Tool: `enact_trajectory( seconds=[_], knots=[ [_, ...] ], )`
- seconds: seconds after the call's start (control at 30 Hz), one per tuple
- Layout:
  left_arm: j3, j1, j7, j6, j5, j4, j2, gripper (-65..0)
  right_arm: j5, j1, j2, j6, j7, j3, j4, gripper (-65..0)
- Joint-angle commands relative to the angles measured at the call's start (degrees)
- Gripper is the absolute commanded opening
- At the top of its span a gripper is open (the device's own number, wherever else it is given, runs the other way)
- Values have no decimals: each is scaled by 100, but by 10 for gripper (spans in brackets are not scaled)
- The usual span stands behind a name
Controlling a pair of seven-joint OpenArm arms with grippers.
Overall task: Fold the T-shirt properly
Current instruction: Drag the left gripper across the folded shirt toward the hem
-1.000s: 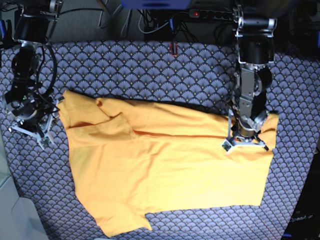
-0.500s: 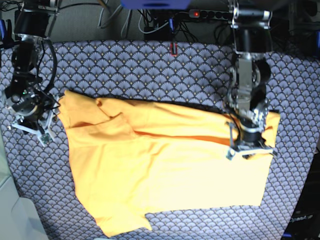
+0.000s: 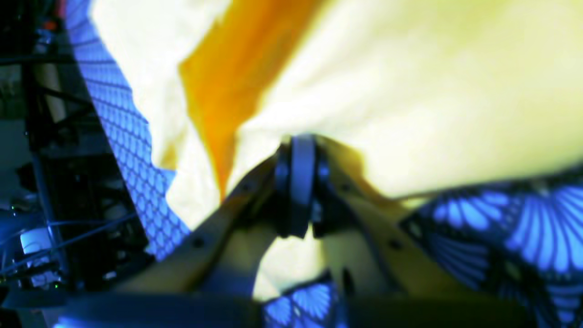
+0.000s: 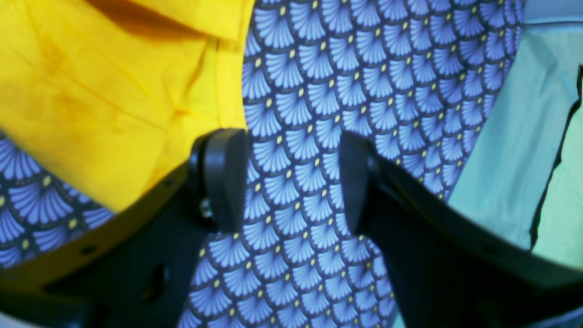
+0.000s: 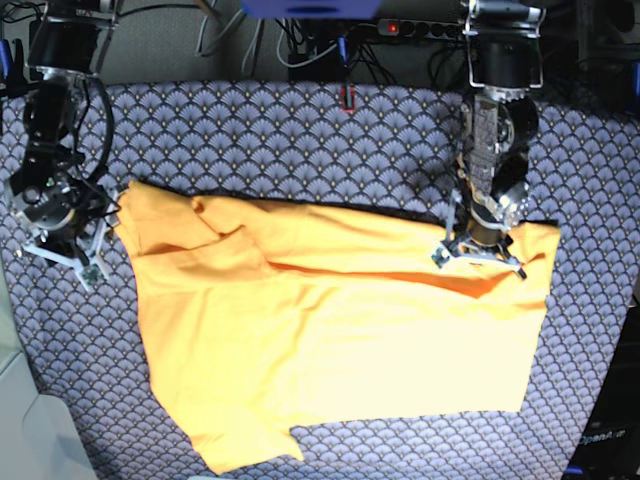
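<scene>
The T-shirt (image 5: 330, 340), soft wrinkled yellow-orange cloth, is lying bunched where the left end effector (image 3: 298, 150) is pinching it; the right end effector (image 4: 287, 177) is gaping over scallop-patterned counter cover (image 4: 319, 91).

Both arms are black and silver with looping black cables; the right gripper (image 4: 287, 182) has black, rounded fingers (image 4: 223, 177) with small screw holes.

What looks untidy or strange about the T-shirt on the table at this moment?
The T-shirt lies crooked and creased, not flat. One sleeve is folded over near the right gripper, which is open and empty beside it. The left gripper is shut on the cloth at the other end, raising a darker ridge. Nothing looks torn or stained.
</scene>
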Motion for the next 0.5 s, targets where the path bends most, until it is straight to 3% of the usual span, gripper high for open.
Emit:
enact_trajectory(
  seconds=[0.0,0.47],
  knots=[
    [-17,-211,-76,69,7,30,-9,-650,-3,88,80,-45,81,25,96,-319],
    [-34,-826,-67,69,16,-621,-105,-650,-3,79,71,-45,72,25,96,-319]
  ],
)
